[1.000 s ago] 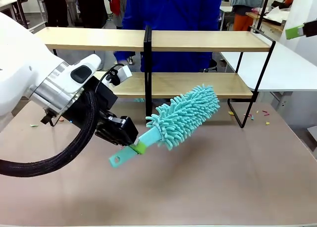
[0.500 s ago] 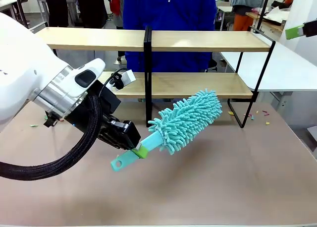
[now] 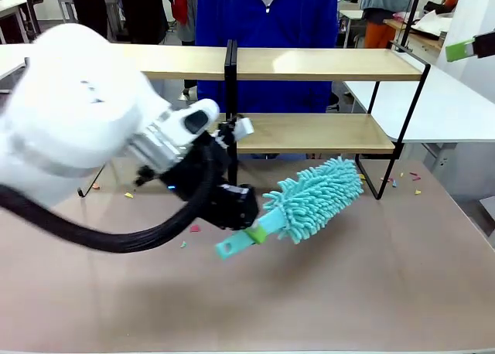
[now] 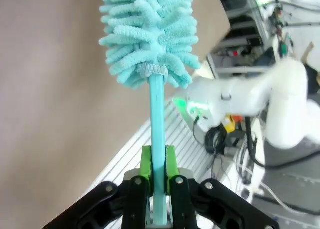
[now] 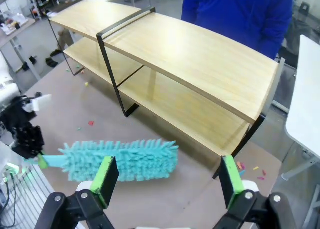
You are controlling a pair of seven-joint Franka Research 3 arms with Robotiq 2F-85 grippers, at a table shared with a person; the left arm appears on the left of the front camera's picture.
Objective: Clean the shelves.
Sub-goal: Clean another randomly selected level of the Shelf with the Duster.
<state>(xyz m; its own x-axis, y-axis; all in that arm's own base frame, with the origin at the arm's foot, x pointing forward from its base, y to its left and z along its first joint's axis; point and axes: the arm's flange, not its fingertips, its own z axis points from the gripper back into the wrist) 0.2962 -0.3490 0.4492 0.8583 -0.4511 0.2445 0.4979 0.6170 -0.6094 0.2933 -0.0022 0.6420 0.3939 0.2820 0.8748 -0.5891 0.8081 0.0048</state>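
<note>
The shelves [image 3: 325, 63] are two light-wood boards in a black frame, standing across the far half of the brown table. My left gripper [image 3: 249, 229] is shut on the teal handle of a fluffy teal duster [image 3: 317, 198], which hovers low over the table in front of the lower board's right half. In the left wrist view the green pads [image 4: 145, 164] clamp the handle, and the duster head [image 4: 147, 34] points away. From above, the right wrist view shows the shelves [image 5: 200, 54] and the duster [image 5: 120, 161]. My right gripper [image 5: 167, 181] hangs there open, holding nothing. One of its pads [image 3: 459, 51] shows top right.
A person in a blue top [image 3: 267, 14] stands behind the shelves. Small coloured scraps [image 3: 193, 229] lie on the table near the rack's feet. A white table [image 3: 441, 99] adjoins at the right. The right arm's white body [image 4: 280, 99] shows past the table edge.
My left arm has swung to the right, carrying the duster right and slightly down. The duster head now sits nearer the rack's right leg. The grip is unchanged.
</note>
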